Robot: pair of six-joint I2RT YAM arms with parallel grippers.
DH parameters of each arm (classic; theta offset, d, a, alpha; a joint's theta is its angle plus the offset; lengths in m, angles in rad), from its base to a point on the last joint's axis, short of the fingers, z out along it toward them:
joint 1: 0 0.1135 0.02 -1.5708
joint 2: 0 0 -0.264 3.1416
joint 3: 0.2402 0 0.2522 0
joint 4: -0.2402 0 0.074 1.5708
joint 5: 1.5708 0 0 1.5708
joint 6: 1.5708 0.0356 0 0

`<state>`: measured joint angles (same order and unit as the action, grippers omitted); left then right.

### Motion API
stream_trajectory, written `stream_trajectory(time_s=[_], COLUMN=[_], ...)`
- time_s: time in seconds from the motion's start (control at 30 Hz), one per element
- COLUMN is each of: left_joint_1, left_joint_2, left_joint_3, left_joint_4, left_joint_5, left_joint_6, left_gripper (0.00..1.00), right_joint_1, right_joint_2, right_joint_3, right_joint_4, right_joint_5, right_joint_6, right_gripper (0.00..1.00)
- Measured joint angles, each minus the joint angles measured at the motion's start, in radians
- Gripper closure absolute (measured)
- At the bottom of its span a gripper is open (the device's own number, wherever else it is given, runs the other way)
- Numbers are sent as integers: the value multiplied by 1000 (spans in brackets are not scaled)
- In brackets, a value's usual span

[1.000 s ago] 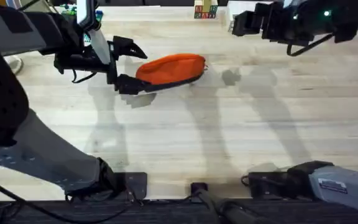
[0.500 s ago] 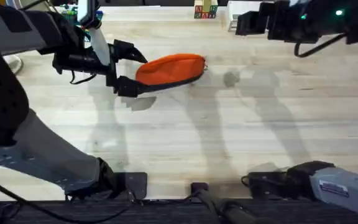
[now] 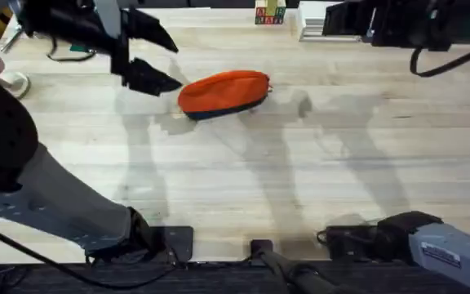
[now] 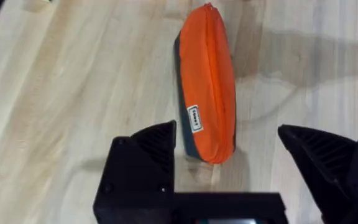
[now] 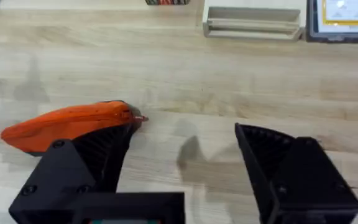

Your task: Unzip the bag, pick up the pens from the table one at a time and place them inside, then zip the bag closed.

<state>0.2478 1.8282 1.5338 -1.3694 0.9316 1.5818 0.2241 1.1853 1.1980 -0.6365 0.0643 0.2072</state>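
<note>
Bag: we see the orange bag (image 3: 223, 92) lying flat on the table (image 3: 300, 180), its zipper run shut along the top seam as far as we can tell, its small pull (image 5: 139, 118) at the end towards the right arm
Left gripper: our left gripper (image 3: 150, 55) hangs above the table just beside the bag's near end, fingers spread wide and empty; in the left wrist view the bag lies between and beyond the two fingers
Right gripper: our right gripper (image 5: 182, 171) is up at the far right, well apart from the bag, fingers parted and holding nothing
Pens: we cannot make out a pen on the table, so we judge it may already be inside
Risk, unpinned bag: with neither gripper touching the pouch, a tug on the pull would likely drag the whole soft bag across the smooth wood instead of moving the slider
Risk, small pull: the tab is tiny and lies low against the table, so our fingers could close on fabric or slip off
Risk, wrong step: if we misjudge the zipper's state, we could reopen a finished bag
</note>
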Motion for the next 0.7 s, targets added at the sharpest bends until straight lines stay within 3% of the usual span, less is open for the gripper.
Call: stream_trajectory(time_s=[0.03,0.13,0.3,0.63,0.67,0.7], left_joint_1=[-1,-9,-59,-238,-287,-302], left_joint_2=[0,0,0,0,0,0], left_joint_3=[75,143,254,439,476,485], left_joint_4=[-49,-75,-76,-106,-144,-155], left_joint_5=[-18,-44,-119,-362,-412,-428], left_joint_6=[0,-17,-118,-449,-533,-565], left_gripper=[4,4,4,5,6,6], right_joint_1=[0,0,0,0,0,0], right_joint_2=[-21,-38,-49,-53,-67,-71], right_joint_3=[0,0,0,0,0,0], right_joint_4=[0,0,0,-2,-22,-29], right_joint_5=[0,0,0,0,0,0], right_joint_6=[-7,-8,-13,-14,-14,-14], right_gripper=[4,4,4,4,4,4])
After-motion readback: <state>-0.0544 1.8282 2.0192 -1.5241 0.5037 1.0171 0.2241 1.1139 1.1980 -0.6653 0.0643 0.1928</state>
